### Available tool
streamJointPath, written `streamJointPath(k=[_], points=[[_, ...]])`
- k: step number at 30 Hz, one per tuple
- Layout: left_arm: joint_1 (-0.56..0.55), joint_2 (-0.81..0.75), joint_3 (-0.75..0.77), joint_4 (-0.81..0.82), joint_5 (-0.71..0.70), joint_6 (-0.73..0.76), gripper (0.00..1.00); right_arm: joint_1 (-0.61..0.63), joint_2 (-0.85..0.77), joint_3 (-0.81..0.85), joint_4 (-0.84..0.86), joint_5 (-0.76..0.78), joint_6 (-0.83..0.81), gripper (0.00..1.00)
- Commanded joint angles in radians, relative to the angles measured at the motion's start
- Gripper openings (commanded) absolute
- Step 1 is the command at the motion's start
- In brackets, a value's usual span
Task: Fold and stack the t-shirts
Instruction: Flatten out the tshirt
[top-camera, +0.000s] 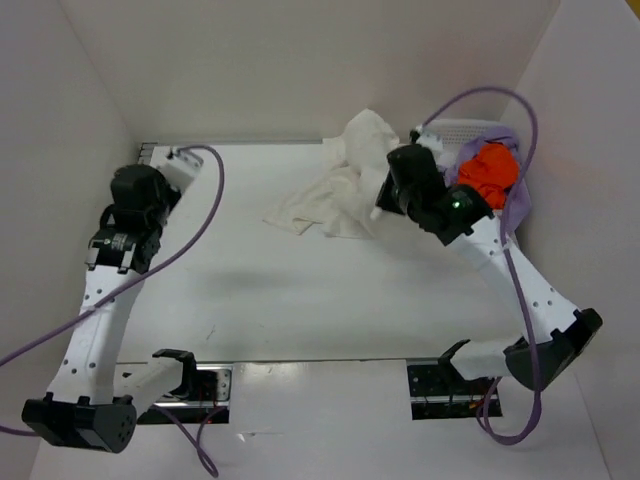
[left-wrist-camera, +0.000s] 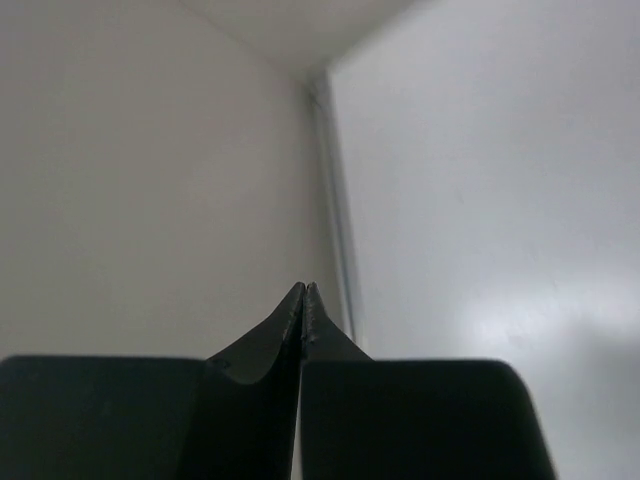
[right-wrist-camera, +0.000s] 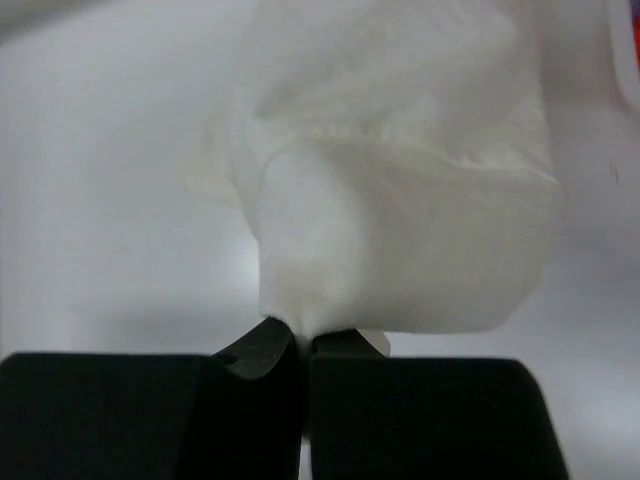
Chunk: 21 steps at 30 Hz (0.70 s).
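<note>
1. Cream-white t-shirt (top-camera: 340, 190): crumpled, unfolded, located on the table (top-camera: 300, 290) at far centre-right, just left of the basket (top-camera: 462, 130). One part is spread flat on the surface; another part is bunched up higher at the far edge. In the right wrist view a fold of the cloth is seen rising directly from the fingertips and filling most of the frame.

2. Orange t-shirt (top-camera: 490, 172): bunched inside the basket, approx. at its centre. Not contacted by either arm.

3. Lavender t-shirt (top-camera: 520, 205): in the same basket, under and beside the orange one, partly draped over the near-right rim. Exact extent cannot be determined.

4. Right gripper (right-wrist-camera: 303, 340): jaws pressed together on a fold of the cream-white t-shirt; cloth is pinched between the tips. The arm is extended to the far right, wrist next to the basket.

5. Left gripper (left-wrist-camera: 305, 295): jaws fully closed, tips touching, nothing held. It is positioned at the far left, well apart from all garments, and is aimed at the corner of the enclosure walls (left-wrist-camera: 150, 180).
</note>
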Motion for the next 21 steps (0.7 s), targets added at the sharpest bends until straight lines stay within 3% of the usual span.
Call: streamJointPath(k=[1,3,5,6,7,8,11,12,13,16,17,21], points=[[-0.001,-0.079,-0.205,-0.199,-0.006,-0.007,0.0,-0.01,-0.073,-0.383,0.008,-0.127,0.193,0.0],[-0.001,-0.13,-0.321,-0.242,0.058,0.015,0.0,0.012,-0.136,-0.567,0.08,-0.246,0.254,0.0],[-0.029,-0.13,-0.357,-0.253,0.095,0.003,0.02,0.033,-0.136,-0.639,0.119,-0.279,0.277,0.0],[-0.043,-0.083,-0.357,-0.253,0.121,-0.016,0.11,0.042,-0.136,-0.64,0.119,-0.279,0.29,0.0],[-0.061,-0.055,-0.334,-0.253,0.176,-0.016,0.39,0.042,-0.127,-0.64,0.119,-0.264,0.299,0.0],[-0.085,-0.025,-0.314,-0.253,0.203,-0.028,0.52,0.042,-0.127,-0.628,0.108,-0.25,0.299,0.0],[-0.226,0.092,-0.226,-0.186,0.205,-0.013,0.68,-0.002,-0.15,-0.602,0.108,-0.225,0.299,0.0],[-0.319,0.159,-0.206,-0.172,0.18,0.014,0.71,-0.037,-0.176,-0.601,0.081,-0.225,0.299,0.0],[-0.371,0.196,-0.189,-0.132,0.113,0.03,0.73,-0.127,-0.191,-0.601,0.066,-0.216,0.299,0.0],[-0.506,0.366,-0.121,-0.069,0.091,0.053,0.77,-0.267,-0.267,-0.58,0.041,-0.183,0.278,0.0],[-0.523,0.47,-0.092,-0.069,0.158,0.03,0.77,-0.339,-0.282,-0.58,0.041,-0.173,0.278,0.0],[-0.555,0.75,0.113,-0.013,0.325,-0.121,0.77,-0.421,-0.293,-0.598,0.101,-0.28,0.245,0.0]])
